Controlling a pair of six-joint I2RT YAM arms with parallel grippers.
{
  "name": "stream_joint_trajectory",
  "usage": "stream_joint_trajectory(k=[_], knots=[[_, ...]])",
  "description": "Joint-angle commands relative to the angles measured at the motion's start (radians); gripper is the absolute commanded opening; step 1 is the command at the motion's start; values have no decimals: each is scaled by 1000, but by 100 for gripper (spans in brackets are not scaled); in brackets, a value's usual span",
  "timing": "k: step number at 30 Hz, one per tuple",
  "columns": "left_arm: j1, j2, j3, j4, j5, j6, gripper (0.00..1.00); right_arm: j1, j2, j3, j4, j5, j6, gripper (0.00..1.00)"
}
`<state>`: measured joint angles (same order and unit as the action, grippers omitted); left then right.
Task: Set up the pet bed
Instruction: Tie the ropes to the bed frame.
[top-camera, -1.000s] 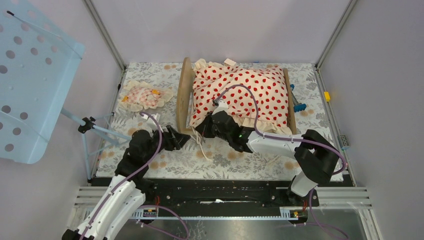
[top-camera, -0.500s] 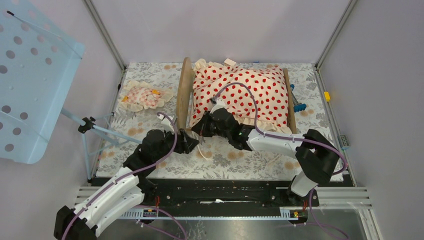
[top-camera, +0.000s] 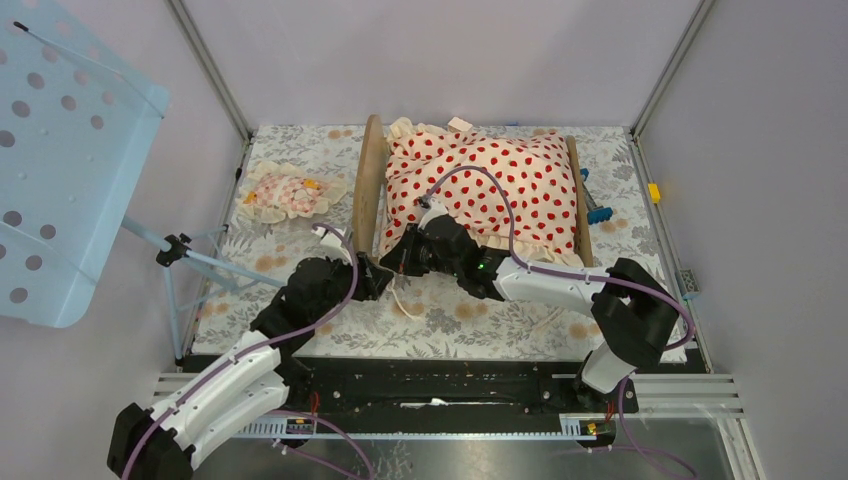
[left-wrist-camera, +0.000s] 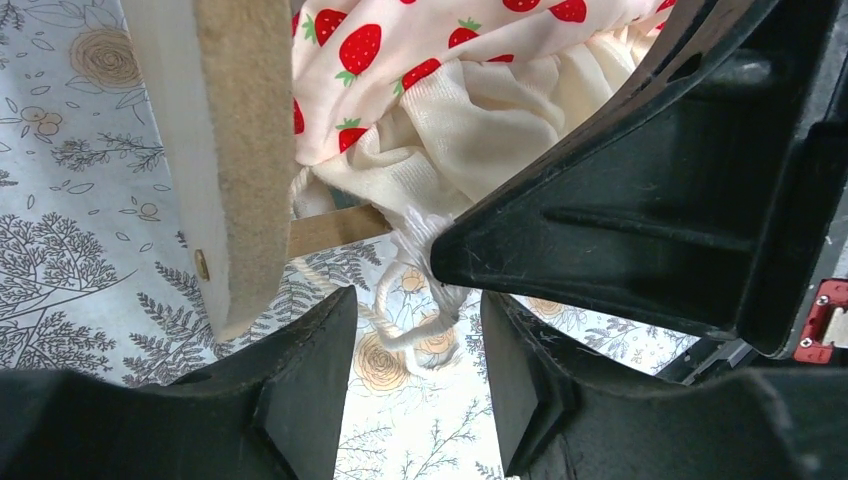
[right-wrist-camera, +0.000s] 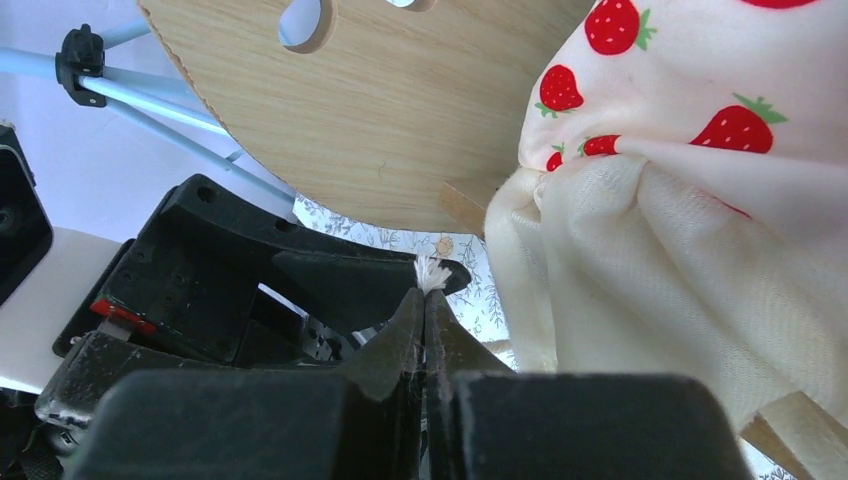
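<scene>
Light-wood pet bed (top-camera: 366, 180) is standing toward twelve o'clock on the floral table (top-camera: 300, 150) in the top view. Its headboard is at its nine o'clock end, a strawberry-print blanket (top-camera: 490, 185) is bunching over it, and a small pillow (top-camera: 290, 195) is lying at nine o'clock of it. The left gripper (top-camera: 375, 283) and right gripper (top-camera: 397, 262) are meeting at the bed's seven o'clock corner. From the left wrist, the left claw is standing spread, with a white cord (left-wrist-camera: 420, 310) showing in the gap between its fingers. From the right wrist, the right claw is pressing together, pinching the cord's frayed end, with the headboard at twelve o'clock.
</scene>
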<state>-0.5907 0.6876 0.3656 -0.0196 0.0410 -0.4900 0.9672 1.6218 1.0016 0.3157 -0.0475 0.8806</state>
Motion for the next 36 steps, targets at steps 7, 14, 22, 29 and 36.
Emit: stream_joint_trajectory(k=[7,14,22,29,36], knots=[[-33,7,-35,96,-7,19,50,-18,-49,49,-6,-51,43,0],[-37,52,-52,144,-15,25,43,-19,-59,47,-10,-68,61,0],[-38,54,-46,128,-1,33,1,-19,-73,32,-24,-50,49,0],[-38,28,-40,63,-1,5,0,-19,-147,-54,0,41,-38,26],[-38,15,-34,-14,-6,-62,0,-18,-223,-210,51,117,-96,36]])
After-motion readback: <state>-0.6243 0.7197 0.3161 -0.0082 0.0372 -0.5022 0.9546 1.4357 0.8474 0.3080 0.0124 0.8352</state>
